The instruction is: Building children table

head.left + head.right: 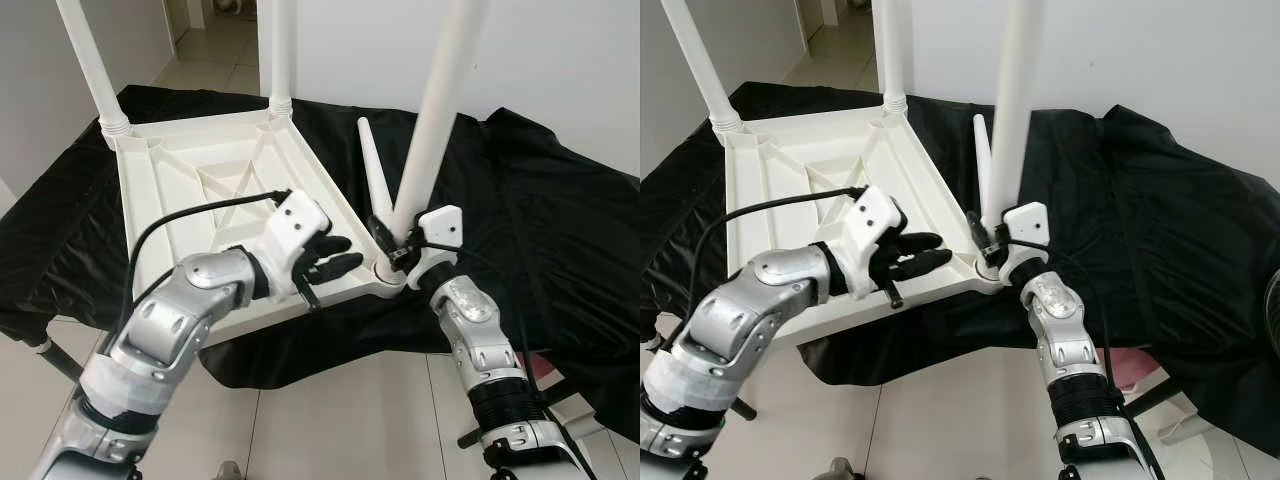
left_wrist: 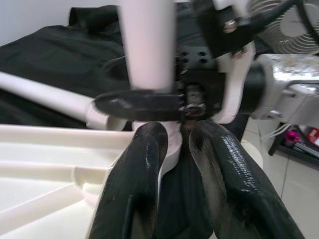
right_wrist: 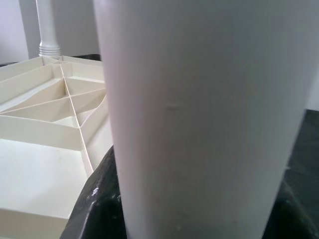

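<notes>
At lower centre, the left gripper (image 1: 335, 256), fingers slightly apart, hovers over the upturned tabletop (image 1: 200, 200); beside it the right gripper (image 1: 392, 243) clamps a leg (image 1: 432, 120) standing in the near corner socket. Farther back, a loose leg (image 1: 374, 176) lies on the black cloth (image 1: 540, 200), and two legs (image 1: 90, 60) stand at the far corners.

**Silver arms, black fingers**

Both arms are jointed silver metal shells with ribbed black collars near the wrists. The left claw (image 1: 334, 256) has two glossy, rounded black fingers (image 2: 134, 189) on a white housing, fed by a looping black cable. The right claw (image 1: 392, 243) wears a matching white block, with small screws showing beside it.
</notes>
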